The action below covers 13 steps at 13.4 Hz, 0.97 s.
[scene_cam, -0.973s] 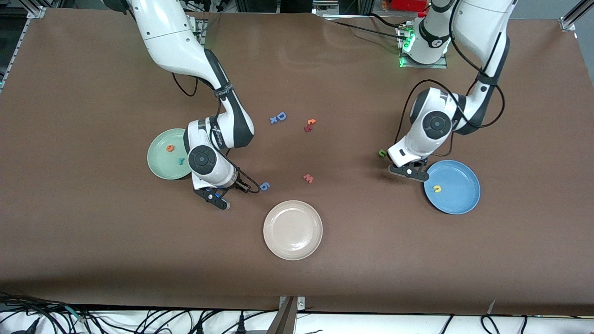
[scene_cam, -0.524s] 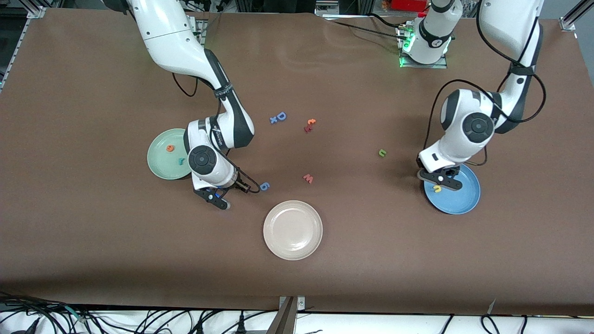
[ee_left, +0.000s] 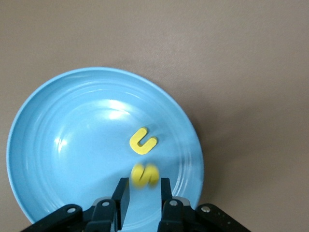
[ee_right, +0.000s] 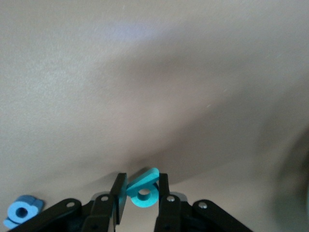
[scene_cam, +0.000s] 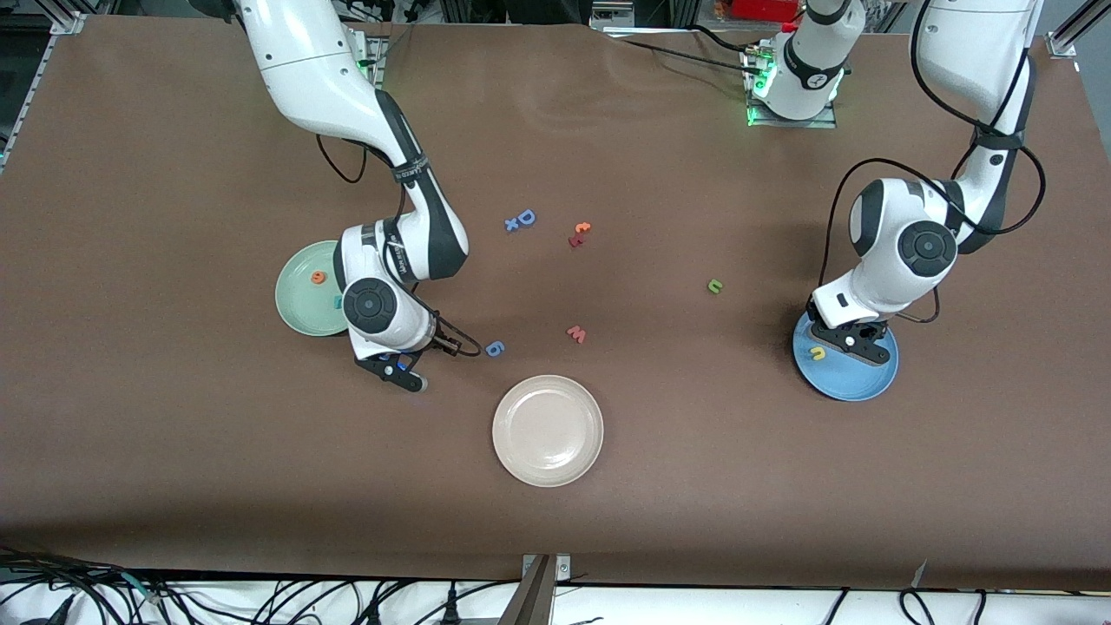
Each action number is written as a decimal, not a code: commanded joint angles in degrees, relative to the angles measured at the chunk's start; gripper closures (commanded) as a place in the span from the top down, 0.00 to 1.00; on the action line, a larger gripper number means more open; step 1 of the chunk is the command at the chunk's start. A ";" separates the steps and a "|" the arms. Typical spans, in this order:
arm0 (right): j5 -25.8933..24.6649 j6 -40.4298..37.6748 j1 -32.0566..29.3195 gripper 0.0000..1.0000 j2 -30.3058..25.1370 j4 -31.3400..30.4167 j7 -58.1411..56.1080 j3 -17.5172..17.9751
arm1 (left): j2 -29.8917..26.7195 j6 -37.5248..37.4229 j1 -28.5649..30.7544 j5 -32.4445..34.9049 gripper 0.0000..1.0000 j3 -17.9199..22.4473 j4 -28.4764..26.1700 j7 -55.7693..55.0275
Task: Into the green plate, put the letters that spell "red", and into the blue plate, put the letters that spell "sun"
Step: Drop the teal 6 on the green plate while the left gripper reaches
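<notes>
My left gripper [scene_cam: 855, 343] hangs over the blue plate [scene_cam: 846, 382], jaws slightly apart. A blurred yellow-orange "s" [ee_left: 145, 175] sits just past its fingertips, free of them, above the blue plate [ee_left: 63, 145]. The yellow "u" [ee_left: 143, 141] lies in that plate. The green "n" [scene_cam: 714, 286] lies on the table beside it, toward the middle. My right gripper [ee_right: 143, 178] is shut on the teal "d" [ee_right: 143, 189], just off the green plate [scene_cam: 304, 304]. The orange "e" [scene_cam: 318, 278] lies in that plate, and the teal "r" [scene_cam: 338, 301] shows partly under the arm.
A beige-white plate [scene_cam: 548, 430] sits nearest the front camera at mid-table. A blue "g" [scene_cam: 494, 349] lies close to my right gripper. A pink-red "w" [scene_cam: 576, 333], a blue "D" and "x" [scene_cam: 521, 220] and an orange "t" [scene_cam: 579, 233] lie around the middle.
My left gripper has moved from beside the blue plate to over it, and its jaws have parted from the "s". The right gripper has edged slightly toward the green plate with the "d".
</notes>
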 commanded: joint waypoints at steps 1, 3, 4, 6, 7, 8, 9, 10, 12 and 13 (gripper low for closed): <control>-0.36 -5.37 -0.02 0.18 -2.95 -0.48 -5.56 -2.30 | 0.94 0.37 0.19 0.52 0.74 -0.01 1.08 1.14; -0.36 -7.15 -0.02 0.18 -5.06 -2.49 -7.59 -3.01 | 0.50 0.19 0.01 0.52 0.77 -0.01 1.43 0.18; -0.36 -7.24 -0.10 0.18 -6.72 -4.33 -9.78 -3.79 | 0.24 -0.59 -0.51 0.35 0.77 -0.10 1.95 -0.52; -0.01 -6.54 -0.19 0.18 -9.89 -9.86 -16.54 -5.72 | -0.90 -2.52 -1.91 -0.35 0.78 -0.54 1.96 -2.54; 0.17 -6.10 -0.28 0.18 -10.86 -11.80 -18.57 -6.17 | -1.60 -3.14 -2.96 -1.57 0.78 -0.80 1.96 -2.81; 0.17 -6.79 -0.28 0.18 -11.39 -12.87 -19.46 -6.87 | -2.31 -3.67 -4.19 -2.28 0.80 -1.07 1.87 -2.64; 0.17 -6.80 -0.28 0.18 -13.49 -15.40 -19.73 -7.14 | -2.92 -5.07 -4.64 -2.46 0.80 -2.37 1.96 -2.72; 0.08 -6.97 -0.28 0.18 -14.90 -17.60 -21.30 -8.10 | -3.45 -6.30 -4.64 -2.73 0.80 -4.65 1.96 -3.16; 0.34 -8.11 -0.37 0.18 -15.61 -20.95 -27.52 -11.08 | -3.63 -6.93 -5.08 -4.13 0.81 -7.47 1.78 -5.45; 0.52 -8.20 -0.37 0.18 -15.79 -22.01 -29.47 -12.14 | -3.46 -6.93 -5.69 -4.14 0.81 -7.92 1.78 -5.28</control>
